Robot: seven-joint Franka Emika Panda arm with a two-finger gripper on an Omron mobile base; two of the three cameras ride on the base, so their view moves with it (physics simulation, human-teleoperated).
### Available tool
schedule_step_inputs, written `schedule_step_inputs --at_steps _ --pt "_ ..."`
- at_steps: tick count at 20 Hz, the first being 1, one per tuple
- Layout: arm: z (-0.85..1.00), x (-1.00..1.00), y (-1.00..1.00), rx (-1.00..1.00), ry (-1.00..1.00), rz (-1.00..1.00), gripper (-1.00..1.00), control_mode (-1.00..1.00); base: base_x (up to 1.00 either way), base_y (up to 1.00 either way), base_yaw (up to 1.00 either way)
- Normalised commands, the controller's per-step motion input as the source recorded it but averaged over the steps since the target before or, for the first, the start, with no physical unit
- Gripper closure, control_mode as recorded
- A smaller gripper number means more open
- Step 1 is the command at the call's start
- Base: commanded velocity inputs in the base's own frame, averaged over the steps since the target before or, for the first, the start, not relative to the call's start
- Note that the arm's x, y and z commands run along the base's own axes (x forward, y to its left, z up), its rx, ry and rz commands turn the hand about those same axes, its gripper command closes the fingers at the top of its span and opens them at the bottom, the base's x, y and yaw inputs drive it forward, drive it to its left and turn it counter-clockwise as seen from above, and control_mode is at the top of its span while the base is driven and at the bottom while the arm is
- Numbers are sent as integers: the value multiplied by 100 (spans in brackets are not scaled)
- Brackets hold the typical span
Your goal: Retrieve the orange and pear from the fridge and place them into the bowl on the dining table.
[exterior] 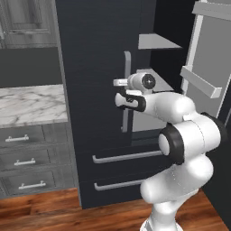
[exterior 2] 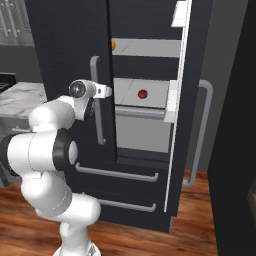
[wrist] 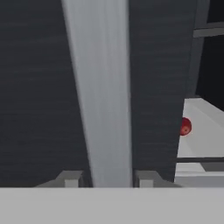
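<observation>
Gripper (wrist: 106, 177) at fridge (exterior 2: 65, 50) handle (wrist: 99, 87)
Handle is straddled by spread fingers; no grasp is seen. Orange (exterior 2: 113, 44) is seen inside.

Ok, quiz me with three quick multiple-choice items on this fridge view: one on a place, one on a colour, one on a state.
1. Where does the orange lie?
A. At the left end of the upper shelf
B. In a bottom drawer
C. On the marble counter

2. What colour is the small ball on the shelf below it?
A. Green
B. Red
C. Yellow

3. How do the fridge doors stand?
A. Both shut
B. Both open
C. Right open, left shut

Answers:
1 A: the orange peeks out at the left end of the upper shelf inside the fridge.
2 B: the red ball stands out against the pale shelf.
3 C: the right door is swung out and bares the shelves, while the left door lies flush.
</observation>
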Motion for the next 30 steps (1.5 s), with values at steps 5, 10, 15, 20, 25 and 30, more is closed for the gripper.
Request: schedule_step_inputs --at_steps 5,10,15,20,25,30 --pt "42 -100 58 3 16 0 100 -100 0 0 0" --pt "31 -100 90 2 11 0 100 -100 0 0 0" --pt "1 -92 96 4 7 -2 100 -100 0 0 0" --pt "6 -70 70 1 5 -2 100 -100 0 0 0" --pt "27 -61 26 1 7 0 -100 -100 0 0 0" --pt "66 -93 -24 32 -5 -5 -100 -100 0 0 0"
